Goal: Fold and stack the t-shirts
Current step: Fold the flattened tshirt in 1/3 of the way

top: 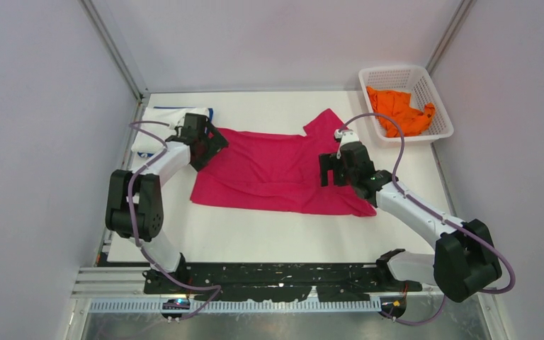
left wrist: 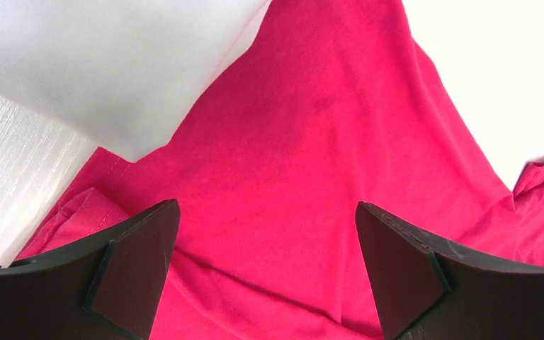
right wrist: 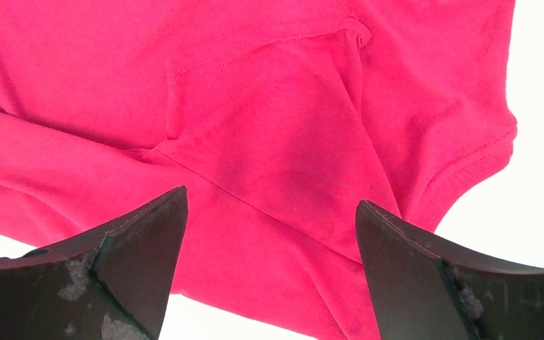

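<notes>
Hovering my left claw [top: 209,145], right claw [top: 333,171] wide, empty over unfolded magenta t-shirt [top: 273,173]; folded pile [top: 157,127] at 10 o'clock; orange t-shirt [top: 400,110] waits in basket [top: 391,76], 2 o'clock.

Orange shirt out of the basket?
No, the orange t-shirt lies crumpled inside the white basket.

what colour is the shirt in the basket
Orange: the crumpled t-shirt in the white basket, clearest in the top external view.

magenta-pink t-shirt [top: 269,177]: soft matt knit cloth | basket [top: 389,76]: white plastic lattice | table [top: 255,241]: smooth matt white | right gripper [right wrist: 270,198]: scuffed matt black
</notes>
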Available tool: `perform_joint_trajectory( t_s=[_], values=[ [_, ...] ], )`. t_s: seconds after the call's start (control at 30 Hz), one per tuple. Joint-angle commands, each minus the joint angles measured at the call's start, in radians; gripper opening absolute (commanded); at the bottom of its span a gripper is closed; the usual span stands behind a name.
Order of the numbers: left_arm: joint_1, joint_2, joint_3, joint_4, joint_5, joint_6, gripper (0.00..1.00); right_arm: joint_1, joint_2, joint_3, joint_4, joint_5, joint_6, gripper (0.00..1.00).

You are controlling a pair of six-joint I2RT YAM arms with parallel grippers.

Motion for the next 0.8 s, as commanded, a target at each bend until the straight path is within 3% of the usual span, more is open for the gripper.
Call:
perform_joint_trajectory(
  t_s=[0.0, 0.1, 0.17, 0.2, 0.4, 0.67, 0.77],
  values=[
    [-0.003, 0.010, 0.033, -0.036, 0.014, 0.003, 1.00, -0.005, -0.030, 0.011, -0.006, -0.036, 0.013, 0.95],
    [-0.013, -0.069, -0.022, 0.029, 0.024, 0.030, 1.00, -0.003, -0.047, 0.002, 0.022, -0.217, 0.002, 0.95],
    [-0.019, -0.137, -0.077, 0.096, 0.036, 0.041, 1.00, 0.012, -0.047, -0.020, 0.087, -0.429, 0.001, 0.95],
    [-0.020, -0.179, -0.096, 0.123, 0.041, 0.047, 1.00, 0.025, -0.046, -0.032, 0.126, -0.449, -0.006, 0.95],
    [-0.030, -0.346, -0.178, 0.127, 0.037, 0.077, 1.00, 0.315, 0.064, 0.053, 0.153, -0.195, -0.249, 0.95],
    [-0.033, -0.517, -0.443, 0.176, 0.028, 0.049, 1.00, 0.449, 0.398, 0.289, 0.110, -0.038, -0.481, 0.95],
    [-0.033, -0.531, -0.532, 0.263, 0.045, 0.045, 1.00, 0.469, 0.484, 0.366, 0.106, 0.010, -0.515, 0.95]
  ],
)
